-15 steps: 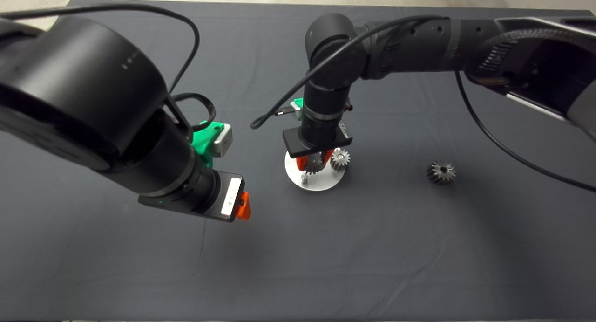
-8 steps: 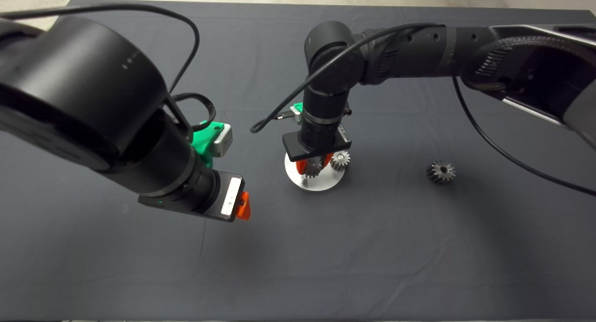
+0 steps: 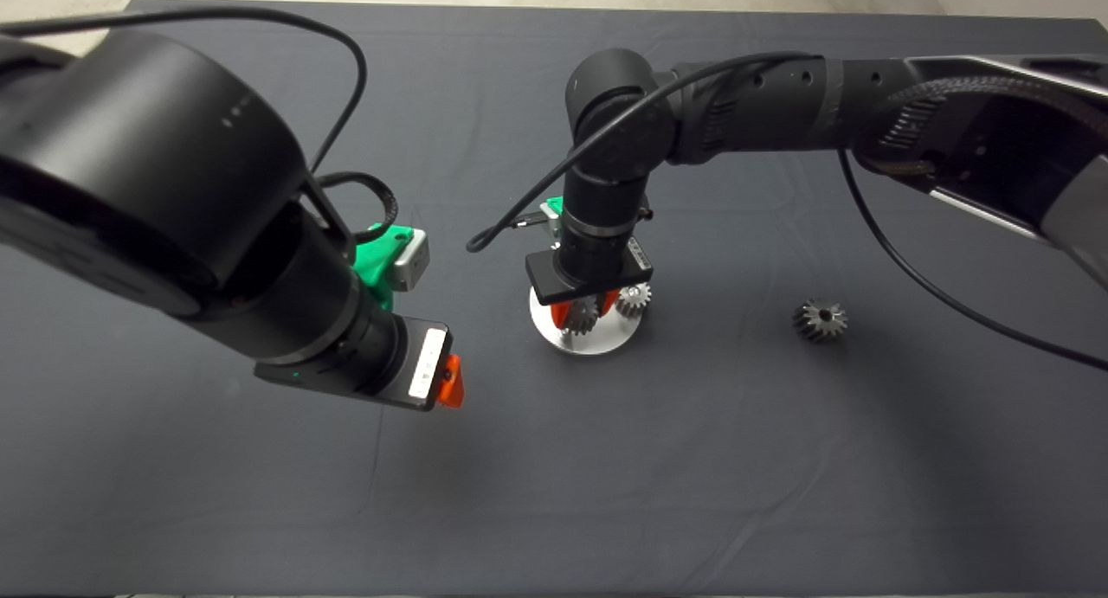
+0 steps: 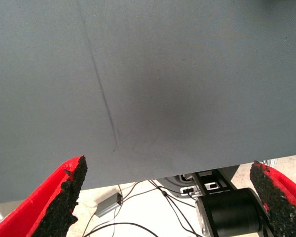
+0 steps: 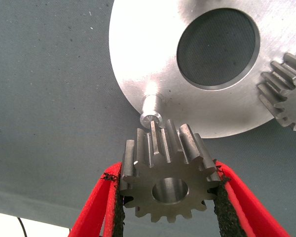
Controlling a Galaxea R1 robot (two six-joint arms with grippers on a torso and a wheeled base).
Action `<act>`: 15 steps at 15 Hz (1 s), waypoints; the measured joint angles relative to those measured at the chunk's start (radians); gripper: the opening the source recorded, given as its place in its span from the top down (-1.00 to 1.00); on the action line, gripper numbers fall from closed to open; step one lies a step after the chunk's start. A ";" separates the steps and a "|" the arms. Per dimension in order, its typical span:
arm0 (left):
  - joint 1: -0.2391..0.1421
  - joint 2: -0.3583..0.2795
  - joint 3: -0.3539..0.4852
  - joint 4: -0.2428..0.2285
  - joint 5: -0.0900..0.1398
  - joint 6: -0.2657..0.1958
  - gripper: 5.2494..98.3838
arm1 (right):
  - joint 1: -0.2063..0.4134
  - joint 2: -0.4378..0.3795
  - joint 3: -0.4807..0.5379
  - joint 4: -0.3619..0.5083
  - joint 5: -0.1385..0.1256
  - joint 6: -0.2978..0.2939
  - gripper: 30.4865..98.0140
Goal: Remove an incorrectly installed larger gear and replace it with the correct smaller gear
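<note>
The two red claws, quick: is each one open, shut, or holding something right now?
Left gripper: open, empty, hovering over the mat.
Right gripper: shut on the smaller gear, just beside the bare peg of the round plate.

no text, no labels — nothing legible

Bare post (image 5: pixel 151 109) beside mounted gear (image 5: pixel 286 96)

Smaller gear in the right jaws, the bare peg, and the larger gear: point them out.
smaller gear (image 5: pixel 168 185), right wrist view, face beside its centre hole
peg (image 5: pixel 151 108), right wrist view, shaft
larger gear (image 3: pixel 819 319), head view, top face
</note>
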 measured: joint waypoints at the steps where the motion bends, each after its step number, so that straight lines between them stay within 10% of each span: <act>1: 0.000 0.000 0.000 0.000 0.000 0.000 -0.69 | 0.000 0.000 0.000 -0.003 0.000 0.000 0.76; 15: 0.000 0.000 0.000 0.021 0.000 0.000 -0.69 | -0.022 0.001 -0.046 -0.053 0.000 0.000 0.83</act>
